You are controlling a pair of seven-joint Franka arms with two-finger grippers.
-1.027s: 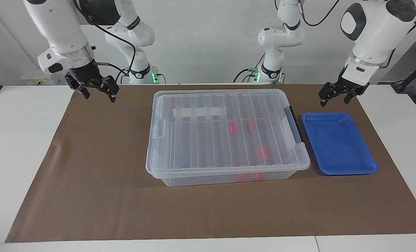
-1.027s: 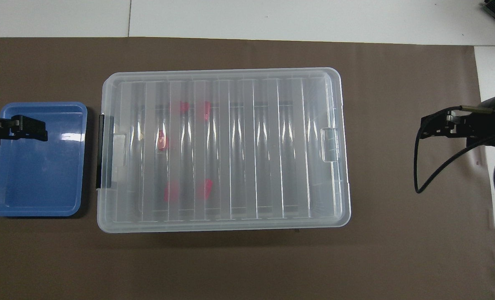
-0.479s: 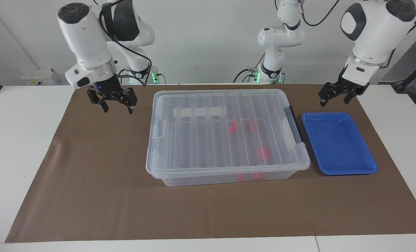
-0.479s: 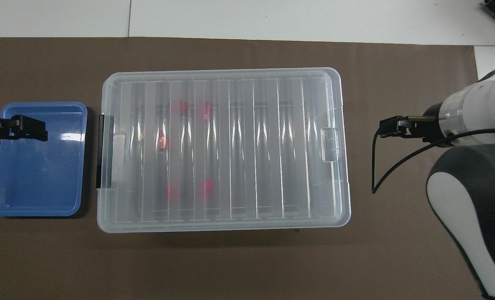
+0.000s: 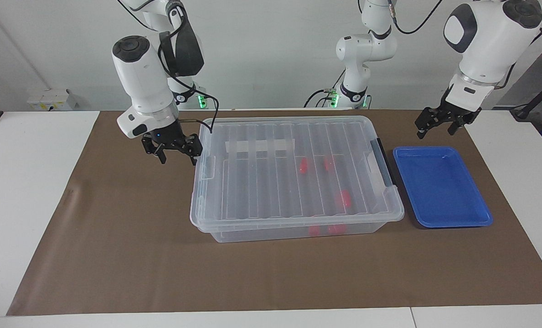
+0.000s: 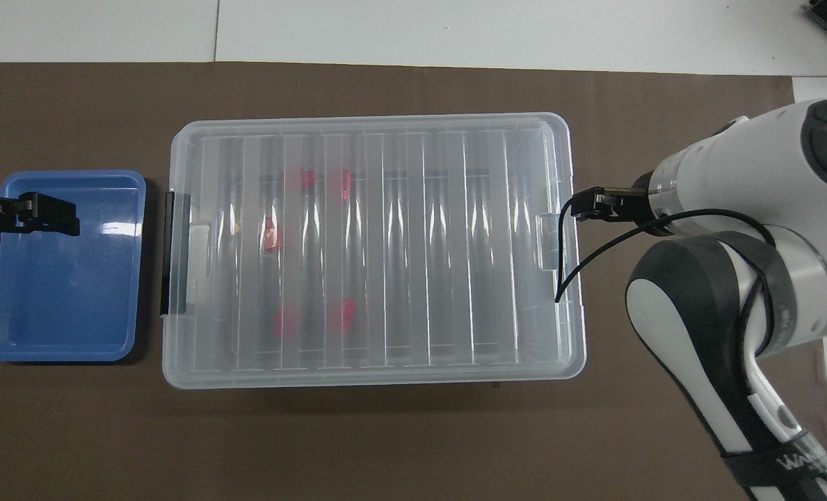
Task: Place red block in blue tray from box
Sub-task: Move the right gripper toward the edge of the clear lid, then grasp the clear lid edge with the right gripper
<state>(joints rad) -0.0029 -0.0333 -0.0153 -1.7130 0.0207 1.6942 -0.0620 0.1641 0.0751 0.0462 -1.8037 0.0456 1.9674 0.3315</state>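
Box (image 5: 293,177) sat mid-mat, lid on, red blocks (image 5: 343,198) inside near blue tray (image 5: 439,184) end; judged light, rigid, slick, best pinched across flat sides. Right gripper (image 5: 176,154) spread, empty, beside box end. Left gripper (image 5: 437,126) spread, waited near tray's corner

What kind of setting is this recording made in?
Most likely a robotics lab bench: two white robot arms mounted at a white table covered by a brown mat, with only staged props on it, a lidded clear box and a blue tray.
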